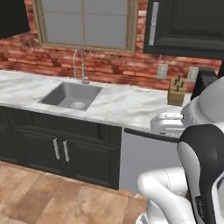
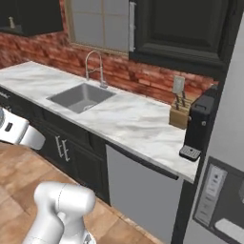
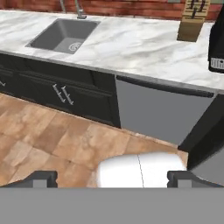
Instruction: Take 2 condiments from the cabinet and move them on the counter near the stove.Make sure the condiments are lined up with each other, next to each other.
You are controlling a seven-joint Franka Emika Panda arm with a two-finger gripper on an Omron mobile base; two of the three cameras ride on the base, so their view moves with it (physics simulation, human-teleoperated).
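Pincer [image 3: 112, 177] spread wide, holding nothing; one sink [image 3: 61, 35], one knife block [image 3: 192, 19].

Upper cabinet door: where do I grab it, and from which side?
Grip the grey bar handle on the black wall cabinet, probably at its lower half, which looks nearest to the arm. Come straight in from the front, one finger on each side of the bar, since it runs vertically. It sits on the door's left edge, by the window, so the hinges are likely on the right.
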